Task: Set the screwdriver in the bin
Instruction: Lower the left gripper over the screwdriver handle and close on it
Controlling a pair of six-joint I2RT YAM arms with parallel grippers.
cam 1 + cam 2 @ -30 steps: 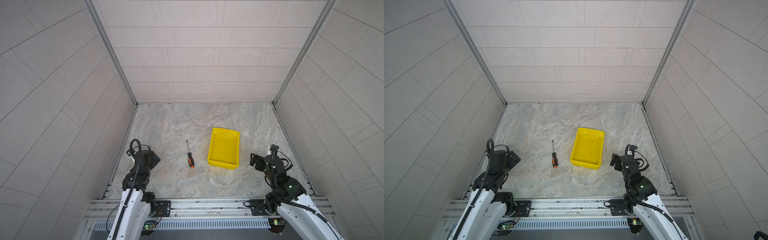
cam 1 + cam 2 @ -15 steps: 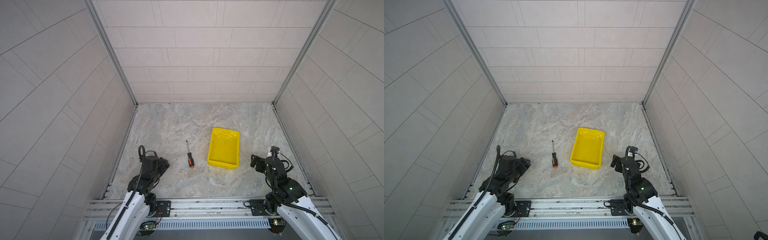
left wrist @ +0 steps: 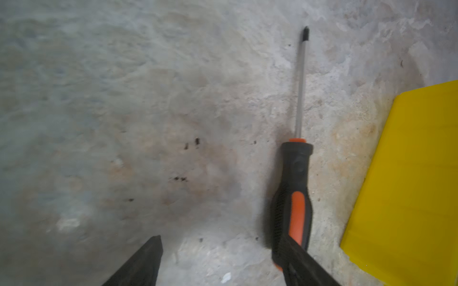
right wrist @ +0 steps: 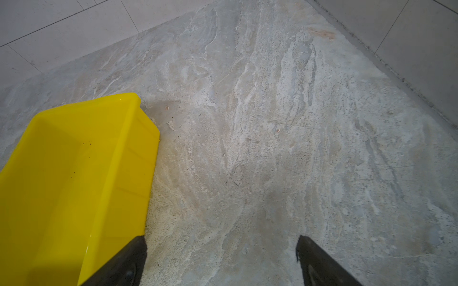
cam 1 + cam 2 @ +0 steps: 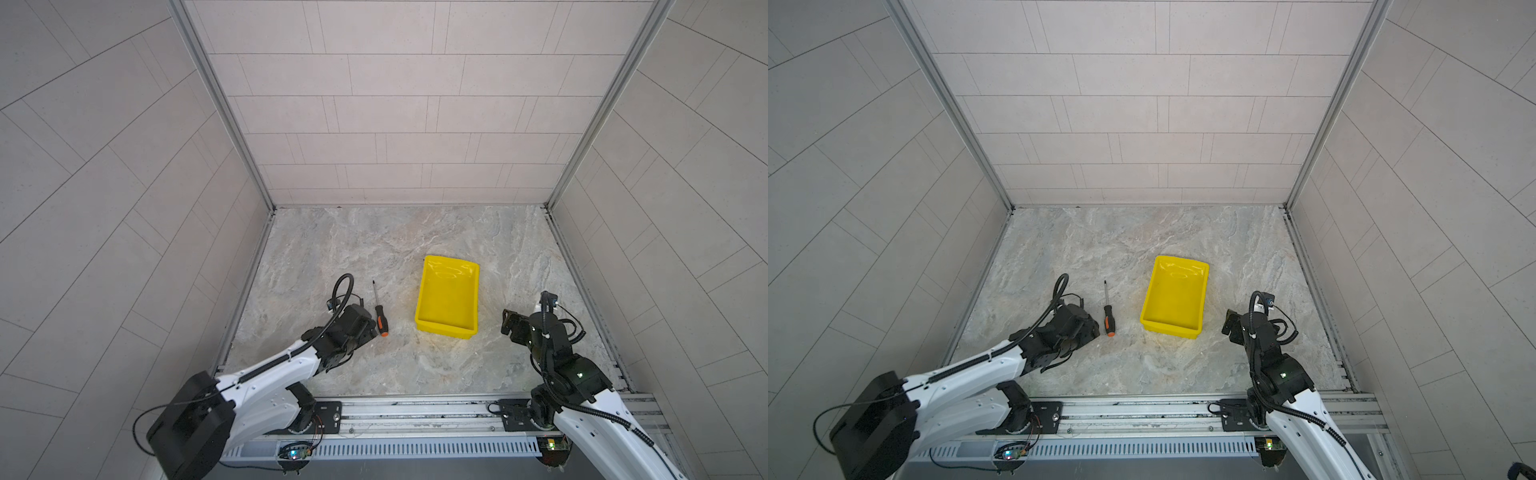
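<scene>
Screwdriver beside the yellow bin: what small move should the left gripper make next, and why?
Probably shift the left gripper slightly toward the yellow bin. Its jaws stand open, but the screwdriver lies off-centre: one finger covers the handle's butt end rather than flanking it, so closing now would likely miss.

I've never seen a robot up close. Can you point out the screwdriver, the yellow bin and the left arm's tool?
screwdriver (image 5: 380,320): in a top view, on its handle.
bin (image 5: 444,330): in a top view, on its near wall.
left tool (image 3: 219,241): left wrist view, midway between its two fingertips.
</scene>
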